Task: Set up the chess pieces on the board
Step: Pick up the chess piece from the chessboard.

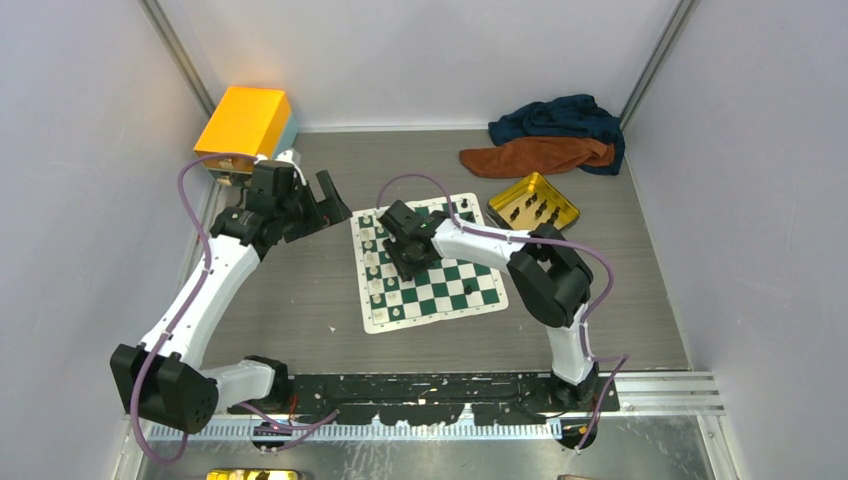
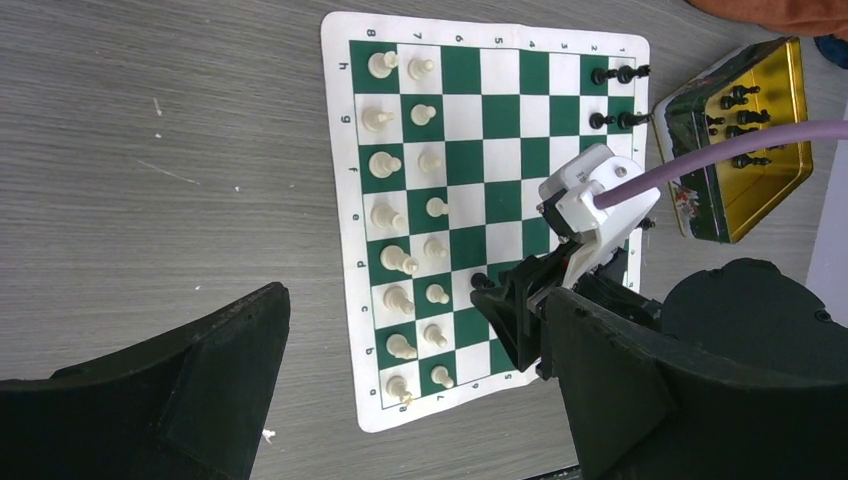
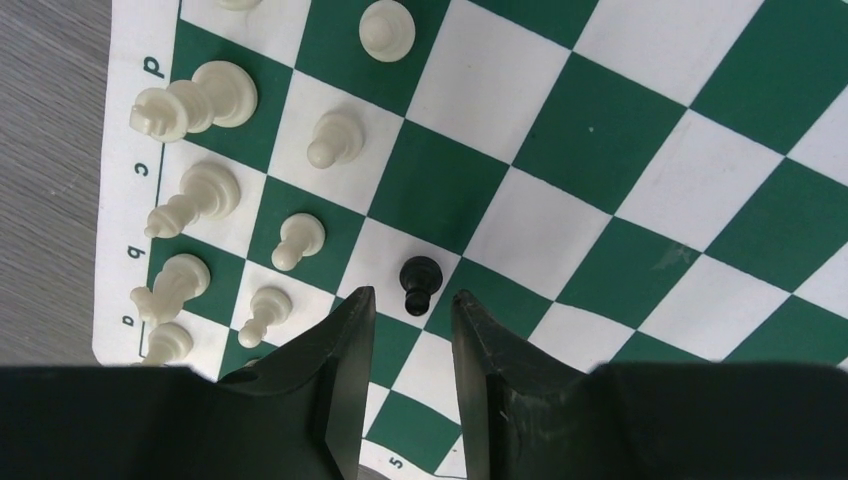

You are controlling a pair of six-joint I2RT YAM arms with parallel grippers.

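The board lies flat mid-table, green and white checks. Cream-white chess pieces fill two rows along its left side. A few black pieces stand at its far right corner, and more black ones lie in the gold tin. My right gripper hovers low over the board, open, holding nothing. A single black pawn stands upright on a white square just at its fingertips, touching neither. My left gripper hangs wide open above the table left of the board, holding nothing.
The gold tin sits just off the board's far right corner. Orange and dark blue cloths are heaped at the back right. An orange box stands at the back left, behind my left arm. Grey walls close in on the table.
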